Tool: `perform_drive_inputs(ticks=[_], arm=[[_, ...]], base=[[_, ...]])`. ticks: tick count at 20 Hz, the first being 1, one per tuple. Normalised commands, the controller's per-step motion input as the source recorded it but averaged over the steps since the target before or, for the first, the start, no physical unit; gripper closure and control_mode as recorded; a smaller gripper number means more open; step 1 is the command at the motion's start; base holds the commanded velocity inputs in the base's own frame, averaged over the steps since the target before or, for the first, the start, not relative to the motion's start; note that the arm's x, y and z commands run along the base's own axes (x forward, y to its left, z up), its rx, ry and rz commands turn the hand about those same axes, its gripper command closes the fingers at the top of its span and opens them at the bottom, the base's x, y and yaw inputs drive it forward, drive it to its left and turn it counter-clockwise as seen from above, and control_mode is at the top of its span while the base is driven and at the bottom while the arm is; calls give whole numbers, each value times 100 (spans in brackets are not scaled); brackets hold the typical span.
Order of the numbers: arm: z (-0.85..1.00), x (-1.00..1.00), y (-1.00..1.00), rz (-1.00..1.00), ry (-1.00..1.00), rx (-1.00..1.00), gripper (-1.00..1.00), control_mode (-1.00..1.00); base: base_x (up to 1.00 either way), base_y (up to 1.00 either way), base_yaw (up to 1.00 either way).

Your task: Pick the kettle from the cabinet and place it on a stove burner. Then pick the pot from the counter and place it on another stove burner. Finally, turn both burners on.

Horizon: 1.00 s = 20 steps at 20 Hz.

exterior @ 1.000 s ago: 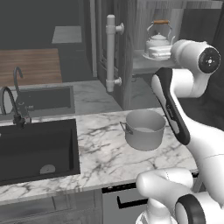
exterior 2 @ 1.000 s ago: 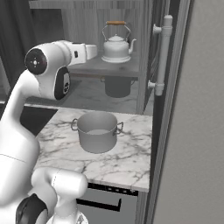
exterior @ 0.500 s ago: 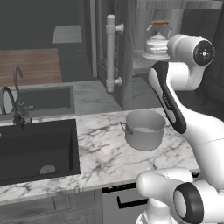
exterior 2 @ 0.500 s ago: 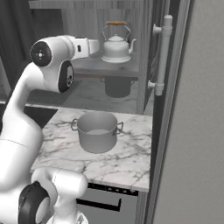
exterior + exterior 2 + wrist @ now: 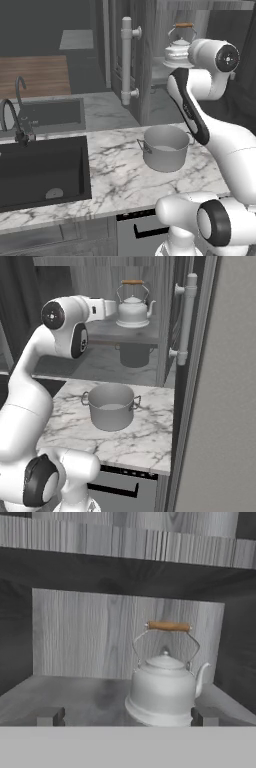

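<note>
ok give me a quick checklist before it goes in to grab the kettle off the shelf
1. Gripper open: ok, fingertips stand wide apart.
2. Gripper holds nothing: ok.
3. Kettle upright on the cabinet shelf: ok.
4. Kettle centred between the fingertips: not ok, it sits toward the right fingertip in the hand view.
5. Cabinet door open, way in clear: ok.
6. Pot standing on the counter, below the reach path: ok.
7. Free stove burner to set it on: cannot tell.

Silvery kettle (image 5: 164, 692) — brown grip; grey pot (image 5: 164, 148)
</note>
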Motion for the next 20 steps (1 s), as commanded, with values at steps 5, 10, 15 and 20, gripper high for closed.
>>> perform_drive_inputs(ticks=[5,10,15,20], arm=[[-10,44,0,0,0,0,-100,-100],[-3,36,-4,0,0,0,-100,-100],[0,40,-7,0,0,0,-100,-100],[0,44,-2,0,0,0,-100,-100]], base=[[0,0,0],[0,0,0],[0,0,0],[0,0,0]])
